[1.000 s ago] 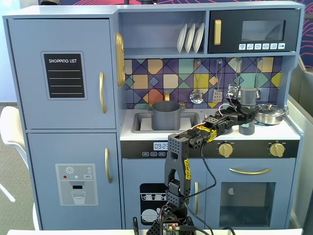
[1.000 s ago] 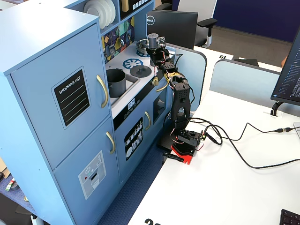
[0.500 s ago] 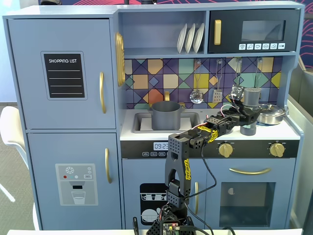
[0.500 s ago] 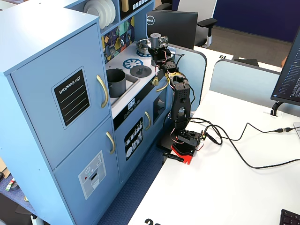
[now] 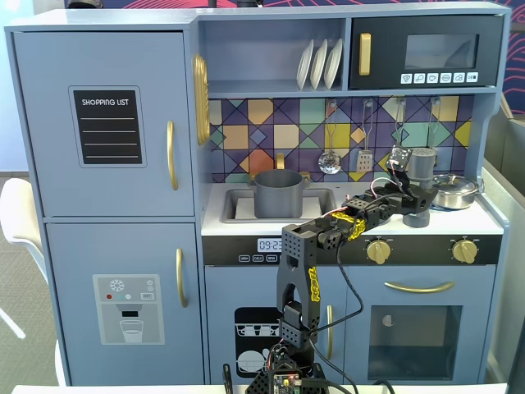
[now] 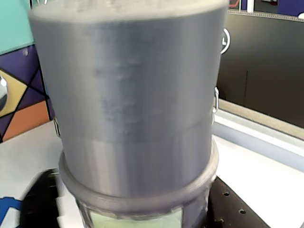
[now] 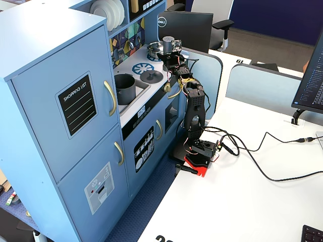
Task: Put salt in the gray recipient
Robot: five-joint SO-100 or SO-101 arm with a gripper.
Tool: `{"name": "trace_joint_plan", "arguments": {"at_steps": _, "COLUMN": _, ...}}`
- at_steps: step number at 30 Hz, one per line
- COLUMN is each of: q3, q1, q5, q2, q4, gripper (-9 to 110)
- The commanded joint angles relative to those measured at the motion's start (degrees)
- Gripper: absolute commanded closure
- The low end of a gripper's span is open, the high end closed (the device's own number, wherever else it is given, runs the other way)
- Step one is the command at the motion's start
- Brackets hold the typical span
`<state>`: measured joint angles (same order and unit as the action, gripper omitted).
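"Standing upright on the stovetop at the right of a fixed view, the salt (image 5: 421,167) sits at the gripper (image 5: 416,190), jaws seemingly closed around it (hard to confirm)."

"And the gray recipient (image 5: 278,194)?"

"Well to the left, in the sink (image 5: 236,208)."

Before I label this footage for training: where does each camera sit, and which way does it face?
A fixed view: straight in front of the toy kitchen, level, facing its doors; whole arm shows, gripper at the salt shaker.
Wrist view: on the gripper, close against the salt shaker; only a dark gripper part at the bottom edge.
Another fixed view: high, off the kitchen's side, looking down across the desk; whole arm and base.
Shared: both fixed views show the gray pot in the sink.
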<state>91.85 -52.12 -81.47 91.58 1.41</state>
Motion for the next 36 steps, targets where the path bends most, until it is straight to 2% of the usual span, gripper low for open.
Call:
{"name": "trace_joint_plan", "arguments": {"at_steps": 1, "q3": 0.4, "q1": -1.1, "q5": 0.2, "q2": 6.7, "q4": 0.0, "gripper": 58}}
{"name": "trace_joint_plan", "arguments": {"at_steps": 4, "q3": 4.5, "q1": -1.7, "q5": -2.5, "q2": 13.4, "q4": 3.3, "gripper": 61}}
{"name": "trace_joint_plan", "arguments": {"at_steps": 7, "q3": 10.1, "q1": -1.3, "q5": -4.8, "q2": 25.8, "q4": 13.4, "gripper": 65}}
{"name": "trace_joint_plan", "arguments": {"at_steps": 10, "q3": 14.3, "q1": 0.9, "q5": -6.9, "q2": 39.3, "q4": 30.0, "gripper": 72}}
{"name": "trace_joint_plan", "arguments": {"at_steps": 14, "q3": 17.8, "q1": 10.5, "q5": -10.8, "q2": 54.4, "q4": 58.7, "gripper": 98}}
{"name": "trace_joint_plan", "arguments": {"at_steps": 17, "q3": 23.6, "q1": 22.1, "q5": -12.6, "q2": 63.4, "q4": 72.5, "gripper": 101}}
{"name": "trace_joint_plan", "arguments": {"at_steps": 19, "q3": 31.8, "q1": 28.1, "q5": -14.9, "q2": 70.6, "q4": 73.9, "gripper": 101}}
{"name": "trace_joint_plan", "arguments": {"at_steps": 24, "q3": 52.3, "q1": 40.4, "q5": -12.9, "q2": 86.2, "q4": 74.1, "gripper": 101}}
{"name": "trace_joint_plan", "arguments": {"at_steps": 30, "q3": 69.7, "q1": 46.4, "q5": -7.5, "q2": 90.9, "q4": 72.6, "gripper": 101}}
{"name": "trace_joint_plan", "arguments": {"at_steps": 36, "q3": 83.8, "q1": 47.3, "q5": -9.0, "q2": 92.8, "q4": 67.7, "gripper": 101}}
